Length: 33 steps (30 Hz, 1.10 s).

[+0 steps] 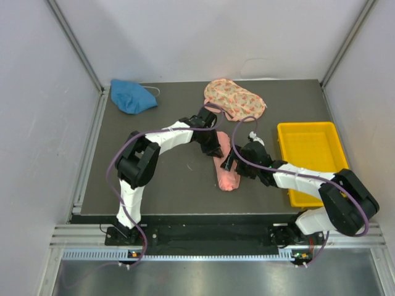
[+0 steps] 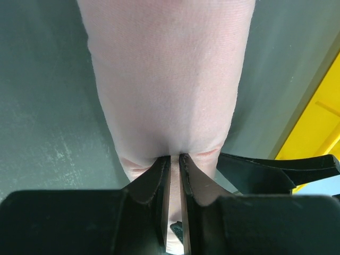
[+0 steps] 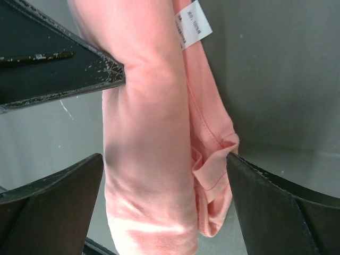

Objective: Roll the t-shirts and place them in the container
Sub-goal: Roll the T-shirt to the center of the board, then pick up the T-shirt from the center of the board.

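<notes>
Now we've got our left gripper [image 2: 175,158] pinched near the middle of the rolled pink t-shirt [image 2: 170,79]; our right gripper [image 3: 164,159] straddles it, spread wide, gripping nothing.

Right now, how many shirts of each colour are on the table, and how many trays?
pink t-shirt: 1
blue t-shirt: 1
floral t-shirt: 1
yellow tray: 1
Total: 4

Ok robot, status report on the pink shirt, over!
Left jaws pinching the pink t-shirt near its middle. Right jaws open, straddling it. Nothing in the way; yellow tray sits off right.
</notes>
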{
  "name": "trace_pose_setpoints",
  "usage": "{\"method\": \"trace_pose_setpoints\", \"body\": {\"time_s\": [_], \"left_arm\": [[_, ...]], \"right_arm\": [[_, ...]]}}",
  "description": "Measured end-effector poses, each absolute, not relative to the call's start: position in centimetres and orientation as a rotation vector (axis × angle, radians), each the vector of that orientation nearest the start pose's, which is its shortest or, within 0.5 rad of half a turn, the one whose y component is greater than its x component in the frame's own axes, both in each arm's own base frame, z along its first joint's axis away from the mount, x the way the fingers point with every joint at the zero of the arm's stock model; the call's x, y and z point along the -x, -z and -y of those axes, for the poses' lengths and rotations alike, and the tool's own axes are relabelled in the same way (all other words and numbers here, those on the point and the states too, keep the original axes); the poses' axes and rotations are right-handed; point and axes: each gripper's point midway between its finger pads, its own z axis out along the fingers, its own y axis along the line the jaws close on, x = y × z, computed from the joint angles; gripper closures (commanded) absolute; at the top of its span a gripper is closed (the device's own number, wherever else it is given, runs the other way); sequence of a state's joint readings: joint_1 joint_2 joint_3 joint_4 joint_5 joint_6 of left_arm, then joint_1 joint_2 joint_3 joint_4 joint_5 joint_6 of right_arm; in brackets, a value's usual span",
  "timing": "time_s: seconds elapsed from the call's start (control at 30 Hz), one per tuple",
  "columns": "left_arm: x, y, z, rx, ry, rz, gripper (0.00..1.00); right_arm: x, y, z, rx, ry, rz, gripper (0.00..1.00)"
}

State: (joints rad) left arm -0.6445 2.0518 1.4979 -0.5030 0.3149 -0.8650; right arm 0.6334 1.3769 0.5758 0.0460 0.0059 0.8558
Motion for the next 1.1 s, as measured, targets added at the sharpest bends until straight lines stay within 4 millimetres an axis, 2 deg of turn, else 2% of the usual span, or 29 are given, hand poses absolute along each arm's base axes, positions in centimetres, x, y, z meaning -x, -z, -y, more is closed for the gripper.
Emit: {"method": "trace_pose_setpoints", "body": {"time_s": [0.43, 0.57, 0.67, 0.83, 1.0, 1.1], "left_arm": [[-32.7, -5.5, 35.1, 0.194, 0.832, -2.865, 0.83], [-32.7, -5.5, 35.1, 0.195, 0.826, -2.866, 0.82], [-32.7, -5.5, 35.1, 0.195, 0.824, -2.867, 0.83], [-32.7, -5.5, 35.1, 0.195, 0.821, -2.867, 0.83], [-32.7, -5.4, 35.2, 0.195, 0.820, -2.869, 0.82], [-32.7, -5.4, 35.1, 0.195, 0.818, -2.871, 0.83]], "right_arm": [[-26.4, -5.1, -21.5, -0.236, -0.649, -2.401, 0.01], [-26.7, -4.3, -22.4, -0.210, -0.692, -2.410, 0.01], [-27.5, -4.6, -23.5, -0.192, -0.768, -2.379, 0.01], [-28.1, -4.8, -24.1, -0.185, -0.831, -2.359, 0.01], [-28.1, -4.7, -24.2, -0.180, -0.825, -2.375, 0.08], [-28.3, -4.6, -24.2, -0.175, -0.804, -2.395, 0.17]]}}
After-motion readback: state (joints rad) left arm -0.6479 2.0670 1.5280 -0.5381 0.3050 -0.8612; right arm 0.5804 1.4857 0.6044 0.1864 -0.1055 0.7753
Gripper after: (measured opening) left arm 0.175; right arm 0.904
